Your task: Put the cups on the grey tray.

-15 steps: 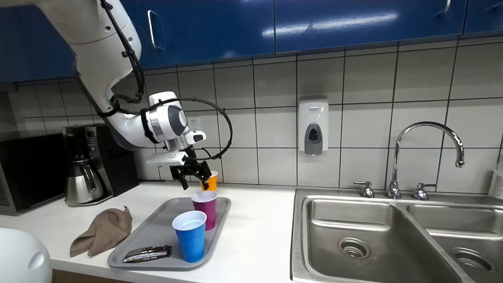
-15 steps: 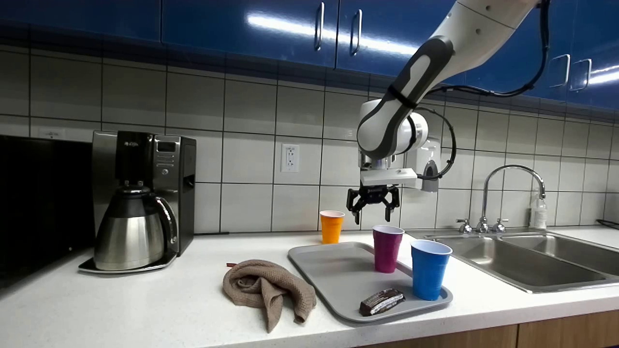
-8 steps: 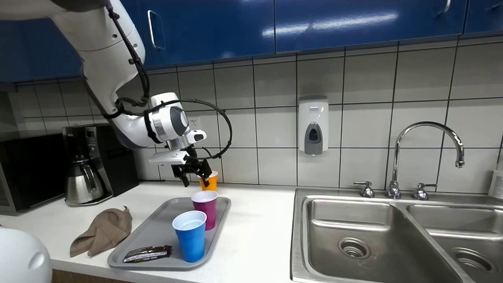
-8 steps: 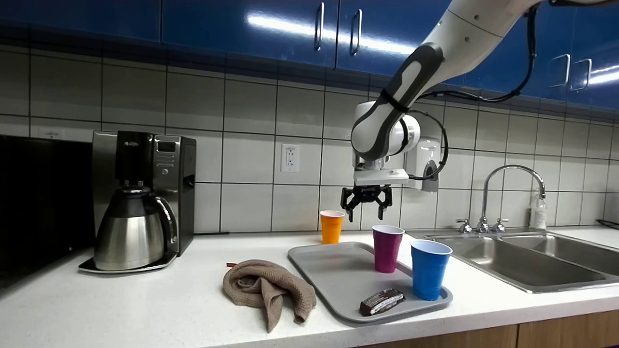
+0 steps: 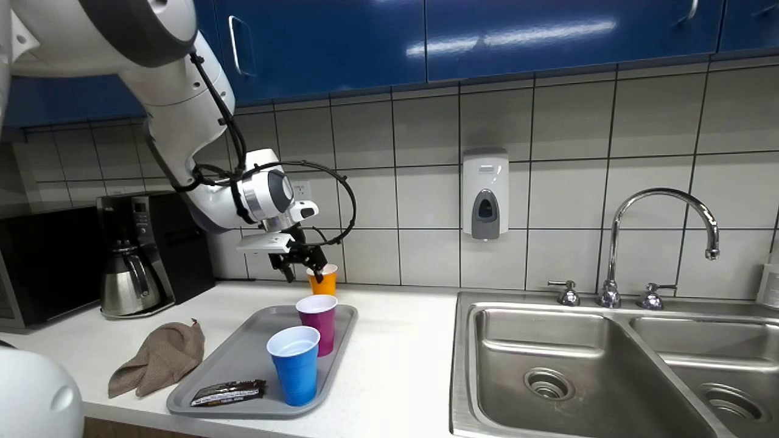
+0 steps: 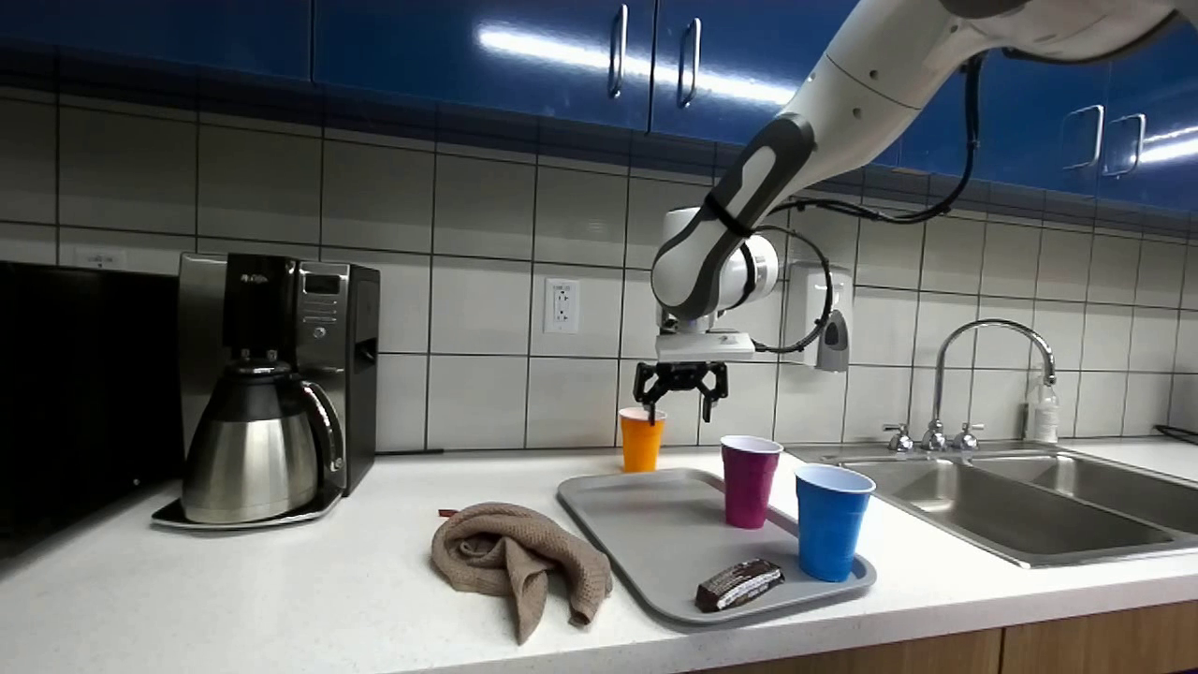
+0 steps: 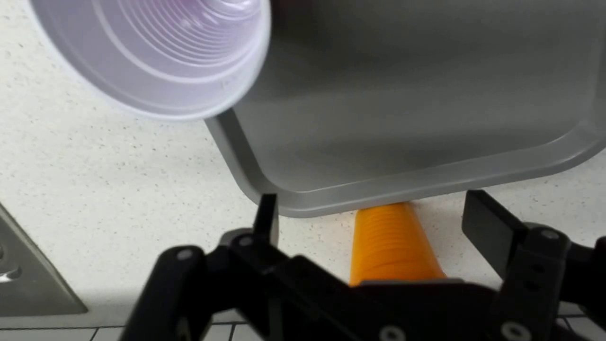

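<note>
An orange cup (image 6: 642, 445) stands upright on the counter just behind the grey tray (image 6: 646, 534), against the tray's back edge in the wrist view (image 7: 393, 244). A purple cup (image 6: 749, 487) and a blue cup (image 6: 831, 524) stand upright on the tray. The purple cup's white inside also shows in the wrist view (image 7: 189, 57); the blue cup is out of that view. My gripper (image 6: 680, 414) is open and empty. It hangs above the tray's back edge at about the height of the orange cup's rim. In an exterior view it overlaps the orange cup (image 5: 324, 286).
A wrapped snack bar (image 6: 739, 585) lies on the tray's front part. A brown cloth (image 6: 524, 562) lies beside the tray. A coffee maker (image 6: 271, 393) stands near the tiled wall. A steel sink (image 5: 548, 389) with a tap (image 5: 614, 243) is on the opposite side.
My gripper, open throughout, has moved towards the orange cup, leftward in an exterior view. The cups and tray have not moved.
</note>
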Robot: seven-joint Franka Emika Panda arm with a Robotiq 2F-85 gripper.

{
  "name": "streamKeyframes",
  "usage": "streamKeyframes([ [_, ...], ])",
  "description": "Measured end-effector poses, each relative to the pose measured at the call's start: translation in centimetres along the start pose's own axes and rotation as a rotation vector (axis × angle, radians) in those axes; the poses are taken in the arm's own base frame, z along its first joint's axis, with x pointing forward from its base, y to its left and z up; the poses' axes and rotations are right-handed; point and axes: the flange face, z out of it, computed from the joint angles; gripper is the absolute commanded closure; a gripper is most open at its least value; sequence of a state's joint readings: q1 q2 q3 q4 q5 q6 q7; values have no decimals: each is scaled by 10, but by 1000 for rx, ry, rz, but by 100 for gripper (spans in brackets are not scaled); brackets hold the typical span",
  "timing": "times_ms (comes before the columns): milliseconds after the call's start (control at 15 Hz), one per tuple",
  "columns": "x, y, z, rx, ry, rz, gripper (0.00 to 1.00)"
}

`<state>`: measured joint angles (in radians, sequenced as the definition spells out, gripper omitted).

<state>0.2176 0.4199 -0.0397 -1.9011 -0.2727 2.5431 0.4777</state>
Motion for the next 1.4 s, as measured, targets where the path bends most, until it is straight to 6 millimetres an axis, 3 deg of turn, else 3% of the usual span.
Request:
streamKeyframes([
  [733, 38, -34, 8, 10, 66, 13, 0],
  [1400, 60, -42, 26, 11, 114, 52, 0],
])
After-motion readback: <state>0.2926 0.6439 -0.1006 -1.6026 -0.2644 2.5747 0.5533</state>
